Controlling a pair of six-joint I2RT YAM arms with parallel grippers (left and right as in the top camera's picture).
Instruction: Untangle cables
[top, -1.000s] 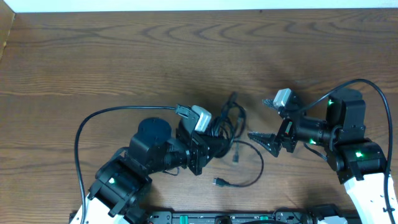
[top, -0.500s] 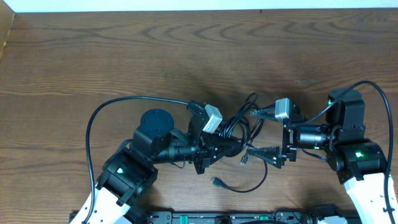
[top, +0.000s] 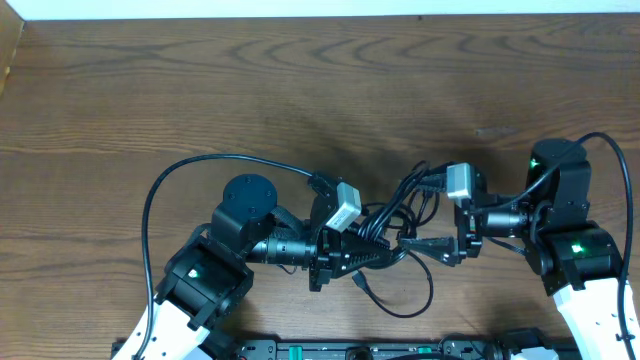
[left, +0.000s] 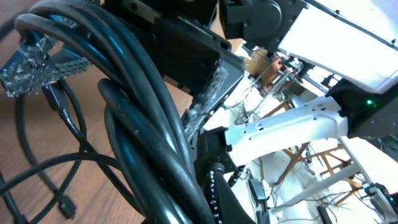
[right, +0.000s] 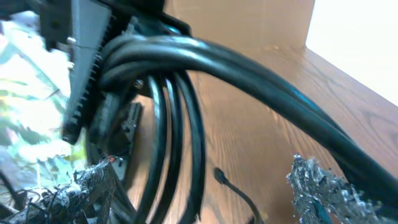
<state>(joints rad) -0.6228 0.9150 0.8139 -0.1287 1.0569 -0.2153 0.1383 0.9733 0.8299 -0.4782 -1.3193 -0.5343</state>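
We see the cables (top: 392, 216) as a bunched knot of thin black cords toward the near edge of the bench (top: 200, 100), a little to the right of its middle, strung between the two arms. The bundle's long axis runs on a diagonal: from its low end near the near edge it rises toward the far right corner, where several loops fan out. One loose tail drops away from the knot and curves in a wide loop toward the near edge, ending in a small plug (top: 359, 281) that points roughly toward the far left corner. The left claw (top: 385, 250) is clamped shut on the low end of the bundle, and in its wrist view the cords pass tight between its pads (left: 37, 62). The right claw (top: 425, 212) stands wide, one finger on each side of the fanned loops. In its wrist view the strands cross the gap between the pads (right: 323, 193), and we cannot make out any of them pinched. We judge the step in hand to be the second grip, with one arm holding the knot while the other takes it over. The next move, as we read it, calls for the right claw to close on the bunched loops, then the left claw to open and let go.
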